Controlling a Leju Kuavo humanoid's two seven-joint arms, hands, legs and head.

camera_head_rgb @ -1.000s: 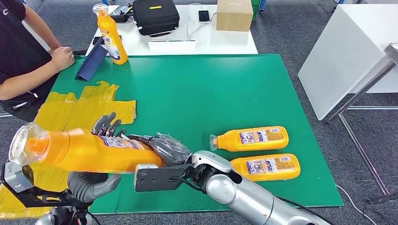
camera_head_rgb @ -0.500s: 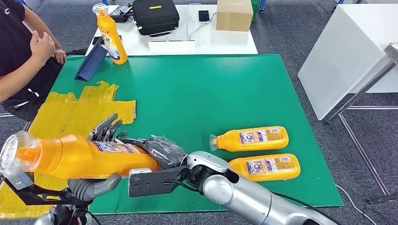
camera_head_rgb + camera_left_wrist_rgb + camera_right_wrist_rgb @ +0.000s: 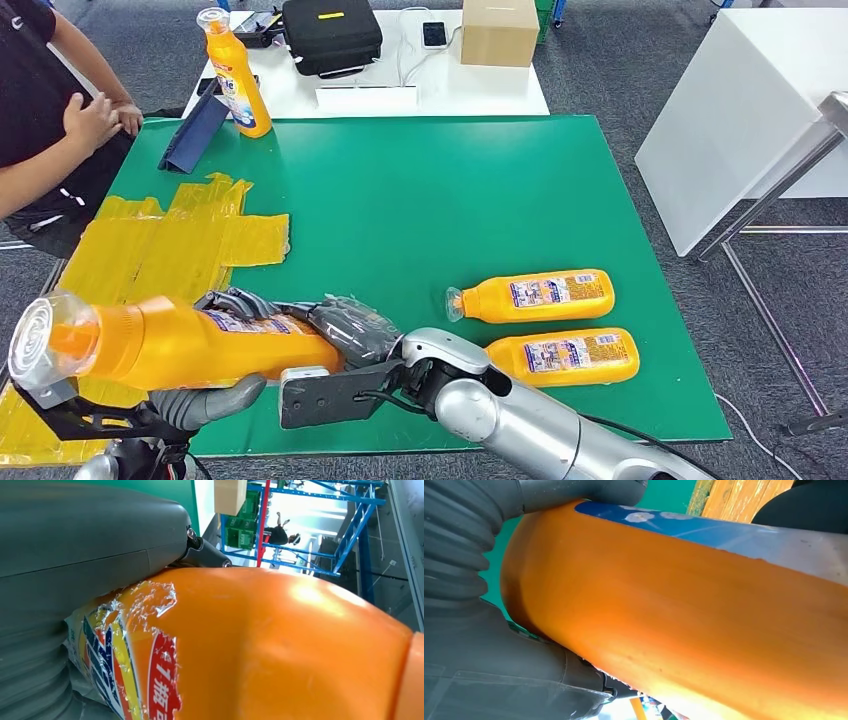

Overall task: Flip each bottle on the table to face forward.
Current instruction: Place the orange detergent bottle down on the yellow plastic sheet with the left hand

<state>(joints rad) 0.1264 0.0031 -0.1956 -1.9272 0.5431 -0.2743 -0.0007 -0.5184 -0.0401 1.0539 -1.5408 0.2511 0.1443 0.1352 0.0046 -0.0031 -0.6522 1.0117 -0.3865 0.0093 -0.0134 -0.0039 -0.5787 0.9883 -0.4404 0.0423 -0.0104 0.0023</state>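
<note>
Green table (image 3: 420, 190): takes up most of the scene, with a white table (image 3: 460, 95) butted against its far edge.

Yellow sheeting (image 3: 170, 235): crumpled over the left part of the green table, reaching toward the near left corner.

Person (image 3: 45, 110): at the far left edge, dark top, hands drawn close together by the table corner.

Held bottle (image 3: 180, 340): orange, lying roughly level above the near left of the table, its clear cap pointing left and its base to the right.

Right hand (image 3: 345, 325): wrapped around the base end of the held bottle, grasping it; the silver arm comes in from the near right.

Left hand (image 3: 205, 400): cupped beneath the body of the held bottle, thumb under it and dark fingers over the far side, grasping it as well.

Two lying bottles, right of centre: one (image 3: 535, 293) farther off, one (image 3: 570, 356) just nearer, labels up, lying parallel.

Standing bottle (image 3: 235, 75): upright at the far left corner, beside a blue folder (image 3: 195, 130).

Black case (image 3: 330, 32), cardboard box (image 3: 498, 30): on the white table.
</note>
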